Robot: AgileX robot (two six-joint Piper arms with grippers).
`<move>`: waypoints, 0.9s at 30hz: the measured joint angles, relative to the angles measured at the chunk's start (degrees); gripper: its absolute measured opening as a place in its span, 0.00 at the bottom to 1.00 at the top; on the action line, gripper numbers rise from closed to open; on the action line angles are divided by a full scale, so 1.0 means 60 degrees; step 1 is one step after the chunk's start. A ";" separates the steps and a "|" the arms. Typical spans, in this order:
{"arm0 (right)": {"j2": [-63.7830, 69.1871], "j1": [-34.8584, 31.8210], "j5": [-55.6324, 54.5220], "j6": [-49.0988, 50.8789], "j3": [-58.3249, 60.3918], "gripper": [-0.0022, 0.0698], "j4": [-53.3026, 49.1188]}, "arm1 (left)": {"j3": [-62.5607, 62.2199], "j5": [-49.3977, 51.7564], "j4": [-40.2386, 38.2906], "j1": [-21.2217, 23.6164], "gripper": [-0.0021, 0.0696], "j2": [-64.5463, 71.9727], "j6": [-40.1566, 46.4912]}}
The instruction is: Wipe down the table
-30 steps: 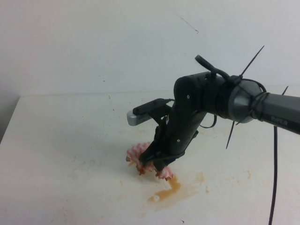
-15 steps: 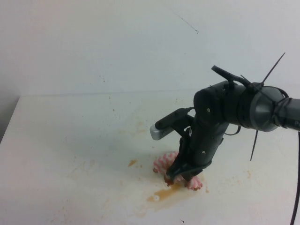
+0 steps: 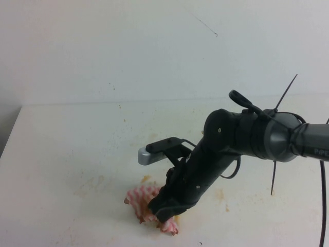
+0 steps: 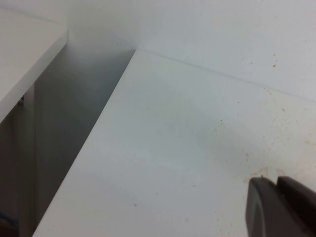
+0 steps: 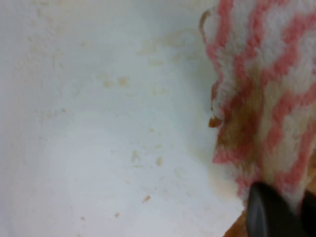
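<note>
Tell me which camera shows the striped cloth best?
Right wrist view: cloth close up, stripes and brown stain clear, in right gripper. High view: small, half under that gripper. Left wrist view: none, only left gripper above the table.

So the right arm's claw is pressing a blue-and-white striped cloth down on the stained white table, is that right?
Only the colour is wrong: the cloth is pink-and-white striped, as the high view shows. The right claw does press it down on the stained white table. The left claw shows only in the left wrist view, over the table, away from the cloth.
</note>
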 joint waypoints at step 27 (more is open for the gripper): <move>-0.1350 -0.1335 -0.1829 0.0490 0.0015 0.30 -0.1027 | 0.0000 0.0000 0.0000 0.0000 0.03 0.0000 0.0000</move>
